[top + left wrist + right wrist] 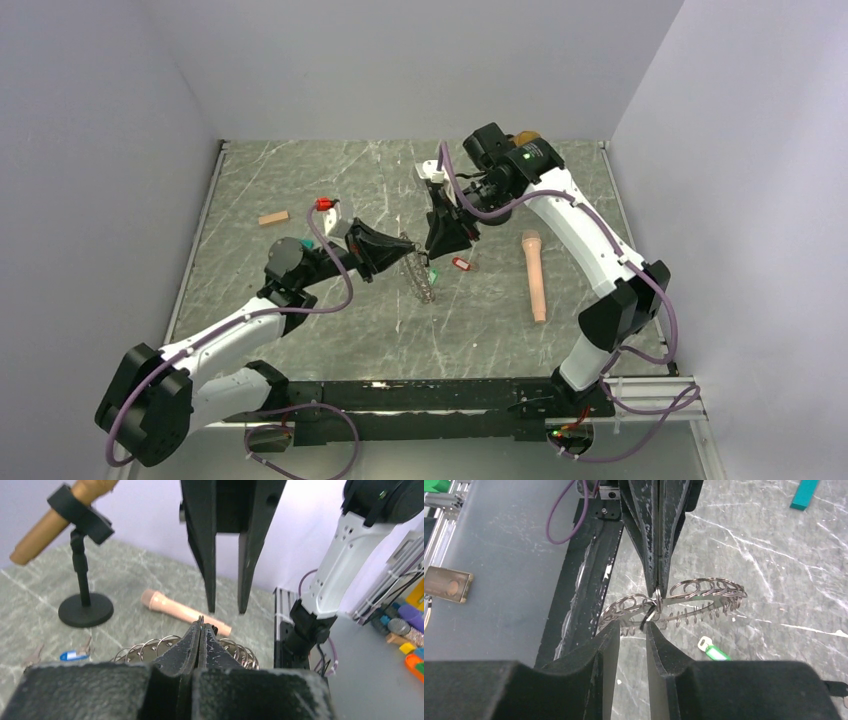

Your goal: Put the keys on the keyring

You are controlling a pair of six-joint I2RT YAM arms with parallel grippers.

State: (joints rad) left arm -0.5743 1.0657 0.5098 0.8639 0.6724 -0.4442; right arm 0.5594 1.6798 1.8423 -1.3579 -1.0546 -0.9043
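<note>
My left claw [405, 255] is clamped shut on the keyring [420, 273]. It pinches the beaded rim between its fingertips, and my left wrist view shows no gap between them. The keyring sits in the middle of the overhead frame, between my two claws. There it shows edge-on as a narrow band slanting down to the right. In my right wrist view its wire loops fan out to the left and right of the pinch, at the centre of the frame.

My right claw [436, 252] reaches in from the upper right, its jaws parted with a clear gap. Its fingertips [611, 630] are right at the near edge of the keyring, opposite my left claw. I cannot tell whether they touch it.

A green-tagged key [713, 651] lies on the tabletop [300, 170] just beside the keyring, and a red-tagged key [460, 263] lies just right of that in the overhead frame. A wooden block lies toward the upper left. A blue-tagged key [74, 655] lies at the lower left of my left wrist view, near the round base of a microphone stand [85, 611]. A pink microphone [535, 275] lies right of centre, well apart from the keyring.
</note>
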